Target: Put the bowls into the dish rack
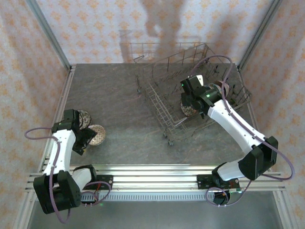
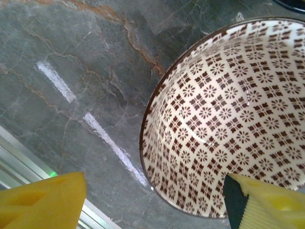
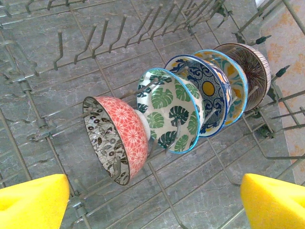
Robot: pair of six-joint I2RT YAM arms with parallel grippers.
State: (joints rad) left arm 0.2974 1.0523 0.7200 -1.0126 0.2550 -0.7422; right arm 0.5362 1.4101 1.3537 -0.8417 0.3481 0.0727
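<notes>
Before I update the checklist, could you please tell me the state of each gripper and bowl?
Left gripper, open, straddling the patterned bowl's rim.
Patterned bowl, upright on the table, unloaded.
Second table bowl, partly under the left arm.
Five racked bowls, standing on edge between the dish rack's tines.
Right gripper, open, empty, above them.

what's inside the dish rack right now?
The dish rack holds five bowls on edge in a row between the tines: red floral bowl, green leaf bowl, blue ornate bowl, light-blue-rimmed bowl, brown striped bowl. Each overlaps the next, so the rear ones' faces are mostly covered.
</notes>
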